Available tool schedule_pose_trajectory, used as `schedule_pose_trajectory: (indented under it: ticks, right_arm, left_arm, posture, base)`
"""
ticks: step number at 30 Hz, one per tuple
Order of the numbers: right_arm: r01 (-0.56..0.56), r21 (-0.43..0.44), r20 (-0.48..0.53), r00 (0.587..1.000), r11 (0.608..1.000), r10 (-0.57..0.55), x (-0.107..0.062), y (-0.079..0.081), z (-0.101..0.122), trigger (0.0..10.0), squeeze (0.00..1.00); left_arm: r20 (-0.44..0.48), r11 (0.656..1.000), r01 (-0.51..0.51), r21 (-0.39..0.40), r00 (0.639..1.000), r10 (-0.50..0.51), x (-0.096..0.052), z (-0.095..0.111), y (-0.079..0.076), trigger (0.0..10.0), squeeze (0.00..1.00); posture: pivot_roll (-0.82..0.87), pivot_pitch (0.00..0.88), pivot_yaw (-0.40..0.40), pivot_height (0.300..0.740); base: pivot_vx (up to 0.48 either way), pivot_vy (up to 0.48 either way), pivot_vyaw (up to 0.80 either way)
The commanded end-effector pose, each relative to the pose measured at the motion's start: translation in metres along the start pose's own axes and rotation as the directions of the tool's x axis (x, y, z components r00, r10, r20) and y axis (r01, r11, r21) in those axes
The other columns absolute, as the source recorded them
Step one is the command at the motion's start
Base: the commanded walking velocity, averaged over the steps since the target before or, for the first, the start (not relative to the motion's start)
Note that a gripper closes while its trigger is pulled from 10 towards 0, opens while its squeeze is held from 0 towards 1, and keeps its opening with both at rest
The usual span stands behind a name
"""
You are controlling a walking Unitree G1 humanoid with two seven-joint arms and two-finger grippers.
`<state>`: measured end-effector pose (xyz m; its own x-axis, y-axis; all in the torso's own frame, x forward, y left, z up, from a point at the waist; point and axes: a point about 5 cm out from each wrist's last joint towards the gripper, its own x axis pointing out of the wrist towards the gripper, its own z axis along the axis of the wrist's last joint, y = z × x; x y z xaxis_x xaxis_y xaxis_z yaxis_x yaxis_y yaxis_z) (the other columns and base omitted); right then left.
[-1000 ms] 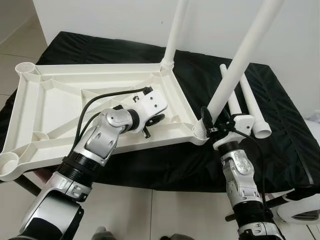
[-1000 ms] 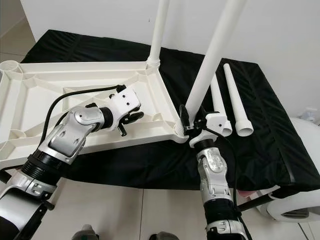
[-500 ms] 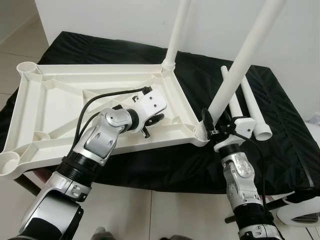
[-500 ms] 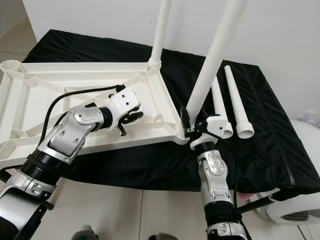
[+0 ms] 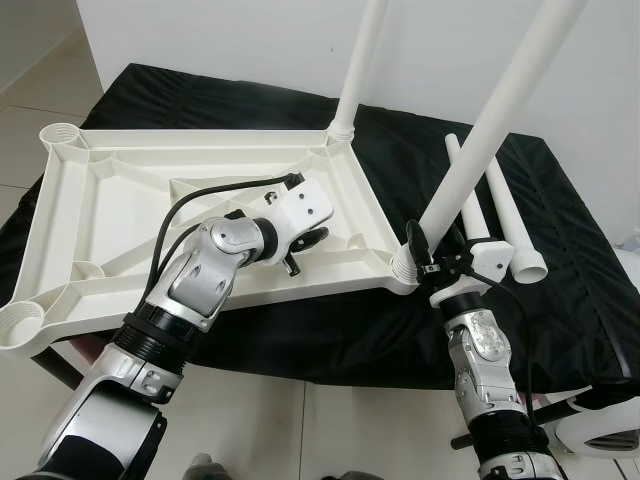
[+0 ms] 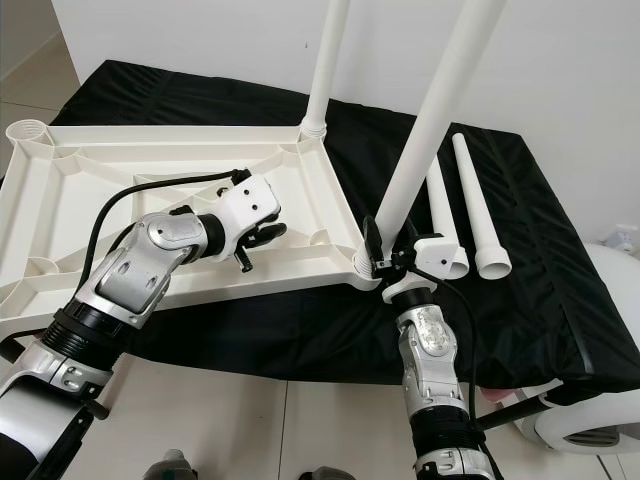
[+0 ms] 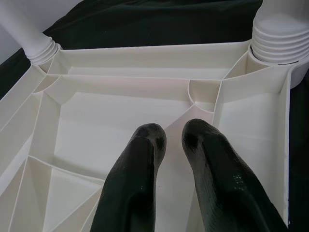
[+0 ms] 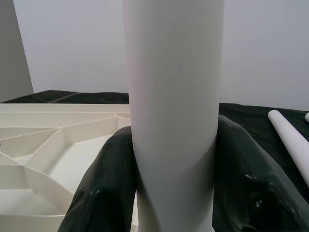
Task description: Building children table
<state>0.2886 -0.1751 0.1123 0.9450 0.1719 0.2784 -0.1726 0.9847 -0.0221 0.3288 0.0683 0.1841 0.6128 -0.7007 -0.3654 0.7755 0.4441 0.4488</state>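
Nearest, the right end effector [image 5: 432, 250] clamps the leg [image 5: 480, 145] standing in the upturned tabletop's [image 5: 100, 215] near corner socket; seating it looks in hand. The left end effector [image 7: 171, 145], fingers nearly together, holds nothing, hovering over the tabletop. Next, fetch a spare leg [image 5: 505, 215] lying beyond on the black-covered worktop [image 5: 570, 280].

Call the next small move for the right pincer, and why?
Probably keep the right pincer closed and twist the near table leg further into its corner socket. The leg leans rather than standing square, so it may not be seated, while the left pincer hovers idle over the tabletop.
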Motion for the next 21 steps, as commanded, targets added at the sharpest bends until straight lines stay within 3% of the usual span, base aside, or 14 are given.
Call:
schedule_pose_trajectory:
  ticks: [1, 8, 15, 21]
  right_arm:
    - [0.081, 0.008, -0.376, 0.924, 0.997, -0.073, -0.055, -0.012, -0.065, 10.0, 0.00]
    - [0.176, 0.051, -0.390, 0.910, 0.983, -0.142, -0.062, -0.014, -0.069, 10.0, 0.00]
    - [0.265, -0.007, -0.321, 0.912, 0.964, -0.254, -0.061, -0.015, -0.059, 10.0, 0.00]
    - [0.259, -0.014, -0.309, 0.918, 0.966, -0.250, -0.057, -0.015, -0.056, 10.0, 0.00]
  left_arm:
    - [0.029, 1.000, 0.010, 0.027, 1.000, -0.011, 0.000, 0.007, -0.001, 10.0, 0.00]
    - [0.033, 0.999, 0.017, 0.035, 0.999, -0.018, 0.000, 0.008, -0.002, 10.0, 0.00]
    - [0.037, 0.999, 0.018, 0.037, 0.999, -0.019, 0.001, 0.010, 0.000, 10.0, 0.00]
    - [0.035, 0.999, 0.014, 0.036, 0.999, -0.016, 0.001, 0.010, 0.001, 10.0, 0.00]
  posture:
    - [0.06, 0.045, -0.083, 0.740]
    - [0.06, 0.039, -0.078, 0.740]
    - [0.06, 0.046, -0.078, 0.740]
    - [0.06, 0.048, -0.079, 0.740]
  base:
    - [0.000, 0.000, 0.00]
    - [0.000, 0.000, 0.00]
    - [0.000, 0.000, 0.00]
    - [0.000, 0.000, 0.00]
